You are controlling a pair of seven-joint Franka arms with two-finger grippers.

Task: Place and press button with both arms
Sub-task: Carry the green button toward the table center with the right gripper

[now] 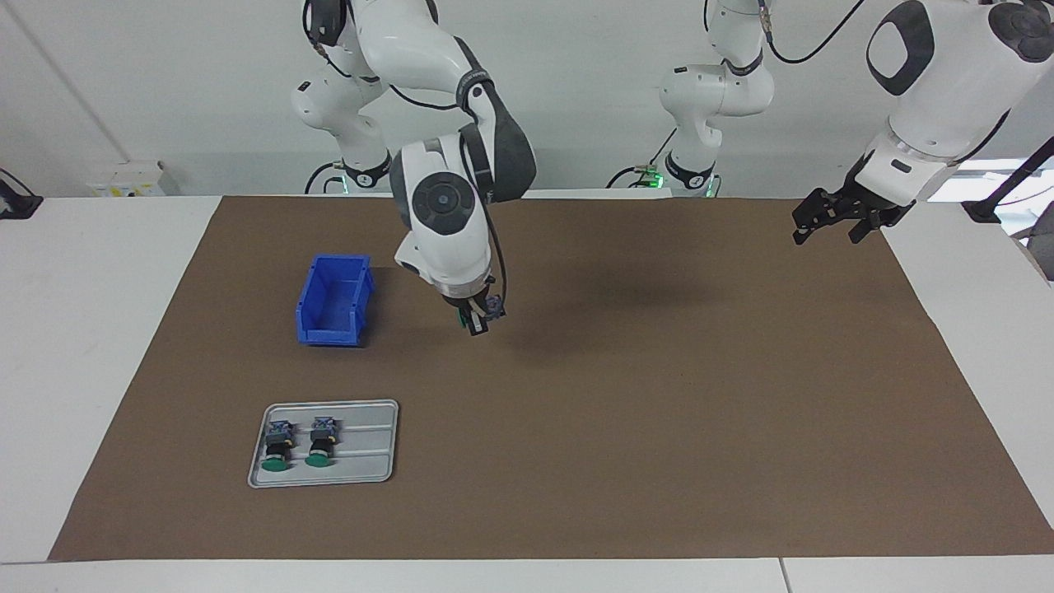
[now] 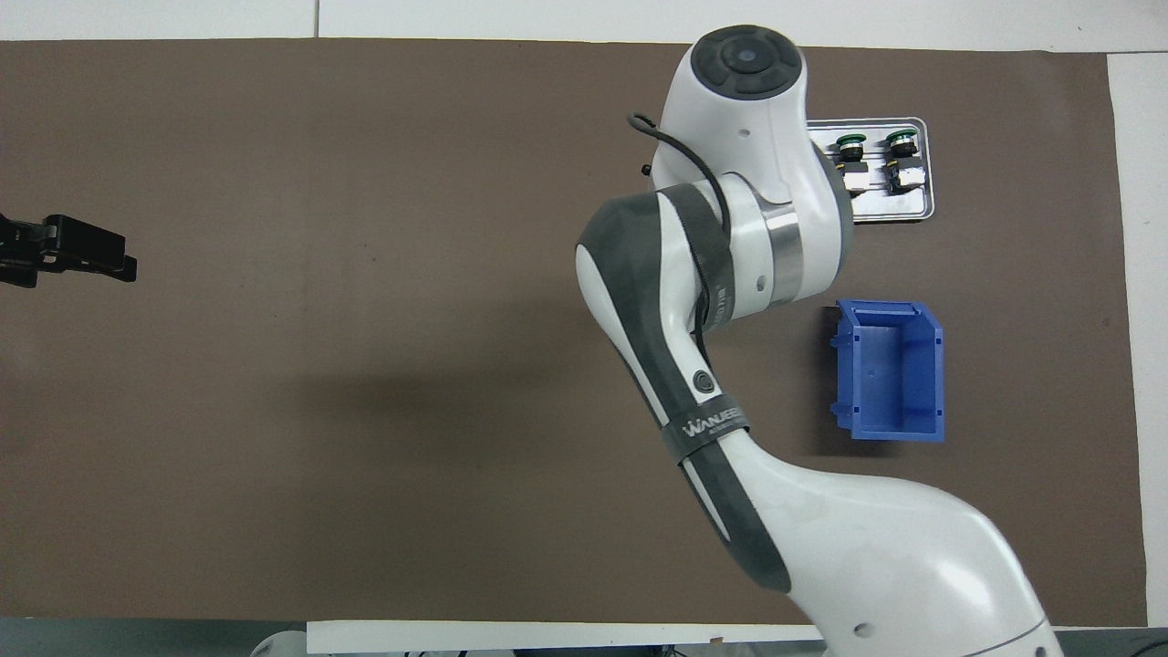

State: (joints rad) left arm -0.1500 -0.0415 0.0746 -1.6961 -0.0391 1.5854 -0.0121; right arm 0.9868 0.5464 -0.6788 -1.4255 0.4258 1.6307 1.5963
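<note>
Brown paper covers the table (image 1: 659, 428), with a blue bin (image 1: 336, 301) toward the right arm's end and a grey tray (image 1: 325, 443) farther from the robots than the bin. On the tray lie 2 spare buttons (image 1: 298, 445), side by side, green caps pointing away from the robots.

Over bare paper beside the bin hangs the right hand (image 1: 476, 319), clamped on the button (image 1: 492, 307), whose blue-grey block pokes out beside the fingers. Straight below it is open paper, but I judge the coming move to be a carry sideways toward the middle of the table, before setting the button down.

At the other end the left hand (image 1: 836, 216) waits with fingers apart, well away from the button; it has the long reach if it is to press.

Only the facing view shows the grip: from overhead the right arm's wrist hides hand and button entirely.
</note>
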